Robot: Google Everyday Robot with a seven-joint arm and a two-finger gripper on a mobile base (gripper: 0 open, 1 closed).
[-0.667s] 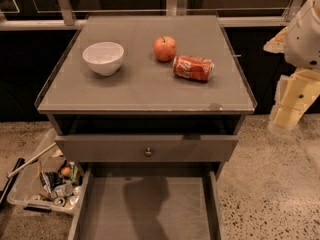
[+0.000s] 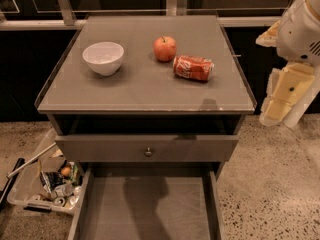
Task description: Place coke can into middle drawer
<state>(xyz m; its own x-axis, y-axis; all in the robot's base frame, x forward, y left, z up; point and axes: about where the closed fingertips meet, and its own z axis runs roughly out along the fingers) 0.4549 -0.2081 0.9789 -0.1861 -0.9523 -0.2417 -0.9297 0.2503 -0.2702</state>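
On the right half of the cabinet top [image 2: 140, 91], the coke can [image 2: 193, 68] is lying on its side, just right of the apple [image 2: 165, 48] and a little nearer. It is sitting exactly where it was a moment ago. Below, the middle drawer [image 2: 186, 209] is standing pulled out toward the near edge, a shadow falling across its floor, while the knobbed drawer front [image 2: 147, 151] above it is staying shut. My pincer [image 2: 284, 98] is hanging beyond the cabinet's right side, well apart from the can, having barely drifted since then. It is spread wide open. Far left on the top, the white bowl [image 2: 103, 58] is sitting unmoved.
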